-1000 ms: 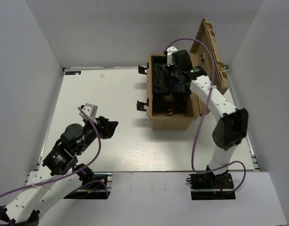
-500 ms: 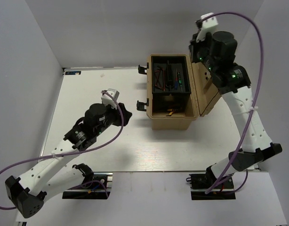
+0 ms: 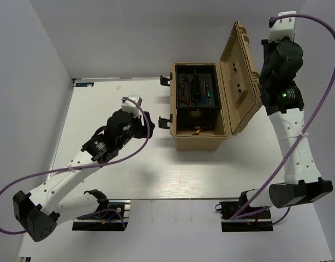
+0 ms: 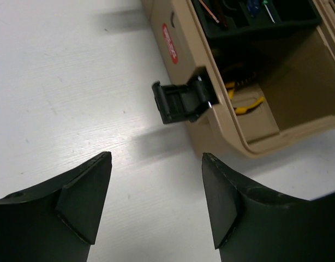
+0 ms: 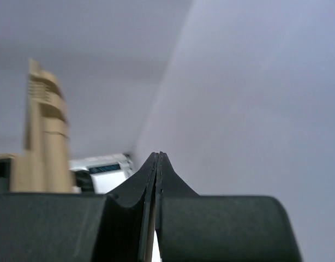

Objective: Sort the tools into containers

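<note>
The left gripper (image 4: 156,164) is hovering well above the white table (image 3: 118,180) with its fingers spread wide and nothing between them, just short of the black latch (image 4: 181,101) on the near side of the tan toolbox (image 3: 197,141). The box is standing open, its lid (image 3: 241,82) tilting back toward the right arm. Inside, the yellow-handled pliers (image 4: 245,105) are lying in the lower compartment, while a green-handled screwdriver (image 3: 209,89), a blue-handled screwdriver (image 3: 203,99) and a red-handled tool (image 3: 184,90) are resting in the black tray (image 3: 178,111) above. The right gripper (image 5: 157,155) is hanging high beside the lid, its fingers pressing together on nothing and pointing at the wall.
</note>
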You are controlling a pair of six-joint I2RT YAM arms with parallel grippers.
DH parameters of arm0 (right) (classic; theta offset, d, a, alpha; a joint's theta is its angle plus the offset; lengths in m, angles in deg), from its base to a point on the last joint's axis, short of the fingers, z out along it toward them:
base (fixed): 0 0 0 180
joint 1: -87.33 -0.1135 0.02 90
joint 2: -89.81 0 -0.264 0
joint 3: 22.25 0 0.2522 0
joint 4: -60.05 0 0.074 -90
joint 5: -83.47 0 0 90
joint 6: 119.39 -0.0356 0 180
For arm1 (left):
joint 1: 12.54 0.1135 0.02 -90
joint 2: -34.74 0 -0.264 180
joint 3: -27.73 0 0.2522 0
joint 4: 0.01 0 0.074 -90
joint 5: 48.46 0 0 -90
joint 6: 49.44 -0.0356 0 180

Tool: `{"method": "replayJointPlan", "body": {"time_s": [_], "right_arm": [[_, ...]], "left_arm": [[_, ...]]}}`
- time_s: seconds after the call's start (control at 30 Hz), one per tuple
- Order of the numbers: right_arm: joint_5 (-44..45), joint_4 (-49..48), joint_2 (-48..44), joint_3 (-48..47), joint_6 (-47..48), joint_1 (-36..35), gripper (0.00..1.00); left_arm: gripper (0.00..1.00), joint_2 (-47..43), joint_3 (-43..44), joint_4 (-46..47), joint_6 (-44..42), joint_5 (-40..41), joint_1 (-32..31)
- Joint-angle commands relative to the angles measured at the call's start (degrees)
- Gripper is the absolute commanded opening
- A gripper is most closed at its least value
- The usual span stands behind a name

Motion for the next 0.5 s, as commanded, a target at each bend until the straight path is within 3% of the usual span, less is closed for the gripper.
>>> {"method": "replayJointPlan", "body": {"time_s": [0.0, 0.1, 0.2, 0.27, 0.47], "right_arm": [[-1.34, -0.92, 0.31, 0.56, 0.86, 4.48, 0.0], [-6.61, 6.19, 2.59, -2.17, -3.8, 9.23, 0.0], [-20.71, 14.8, 5.49, -6.29, -9.5, 12.82, 0.0], [-25.06, 20.07, 6.2, -6.56, -10.49, 14.58, 0.0], [-44.84, 25.88, 7.26, -3.93, -13.65, 16.7, 0.0]], "left_arm": [[0.77, 4.06, 5.42, -3.19, 0.44, 6.27, 0.61], [0.77, 8.72, 9.2, -4.51, -0.7, 6.89, 1.14], [0.77, 11.71, 11.93, -3.82, -2.19, 7.5, 1.75], [0.77, 12.94, 11.94, -3.19, -2.81, 7.5, 2.45], [0.77, 12.43, 9.22, 1.02, -4.57, 7.5, 3.51]]}}
